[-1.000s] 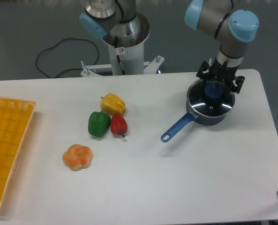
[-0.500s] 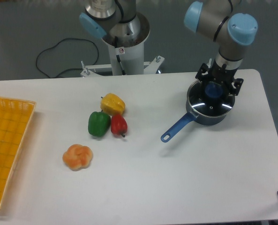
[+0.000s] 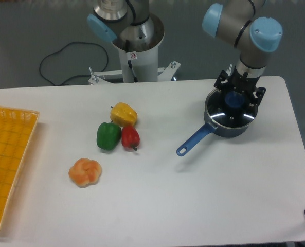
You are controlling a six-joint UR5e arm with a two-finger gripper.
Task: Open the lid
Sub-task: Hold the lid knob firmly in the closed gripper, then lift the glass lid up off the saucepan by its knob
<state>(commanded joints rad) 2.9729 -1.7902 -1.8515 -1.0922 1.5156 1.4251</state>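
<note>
Near the desk's (image 3: 203, 206) far right corner, the glass lid (image 3: 230, 116) sits on the dark blue saucepan (image 3: 221, 123) (long handle pointing toward the desk's middle). The claw (image 3: 235, 99) is down over the lid's blue knob (image 3: 234, 100), fingers either side; whether they grip it I cannot tell.

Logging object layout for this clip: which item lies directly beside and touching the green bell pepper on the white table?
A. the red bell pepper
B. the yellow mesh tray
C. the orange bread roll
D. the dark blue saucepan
A: the red bell pepper sits right against the green bell pepper, with the yellow pepper just behind them; the other three items lie well apart from it.
</note>
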